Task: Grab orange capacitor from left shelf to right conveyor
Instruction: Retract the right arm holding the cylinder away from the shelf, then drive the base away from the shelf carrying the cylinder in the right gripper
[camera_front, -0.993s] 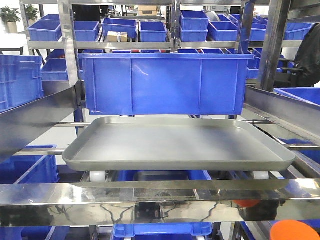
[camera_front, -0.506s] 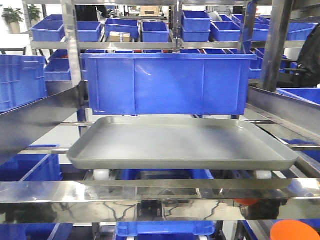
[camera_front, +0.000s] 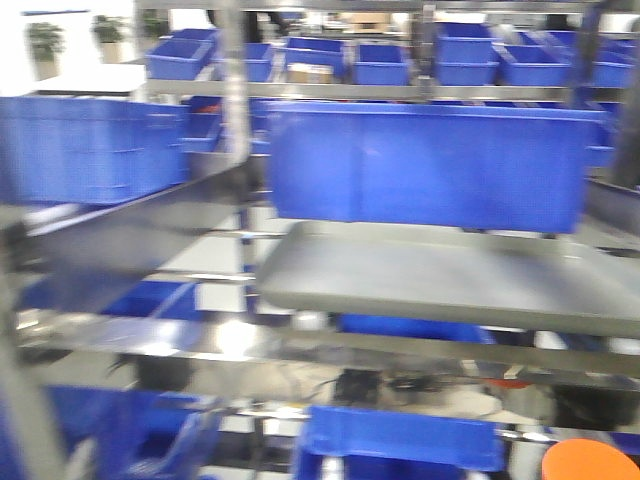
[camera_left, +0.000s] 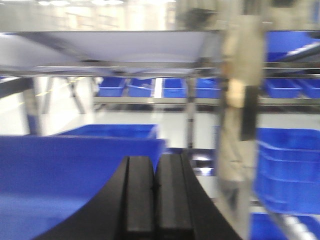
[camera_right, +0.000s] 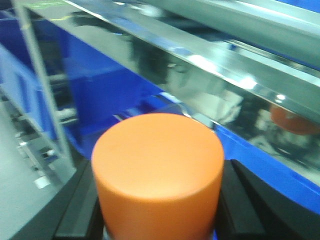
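The orange capacitor (camera_right: 158, 170) fills the right wrist view, a bright orange cylinder seen from its rounded top, and my right gripper (camera_right: 159, 210) is shut on its sides. Its top also peeks in at the bottom right of the front view as an orange capacitor (camera_front: 590, 460). The left shelf (camera_front: 300, 345) with shiny rails, a shallow grey tray (camera_front: 450, 280) and a large blue bin (camera_front: 430, 165) stands ahead, blurred. My left gripper (camera_left: 155, 185) is shut on nothing, its black pads pressed together. The right conveyor is out of view.
A shiny steel rail (camera_right: 200, 70) runs diagonally just beyond the capacitor, with a blue bin (camera_right: 115, 95) under it. Blue bins (camera_left: 75, 175) and a steel upright (camera_left: 240, 125) stand close to the left gripper. More blue bins (camera_front: 90, 145) crowd the racks.
The whole front view has slid to the right and gone blurred: the tray and the big blue bin sit further right, and the blue crate at left now shows more.
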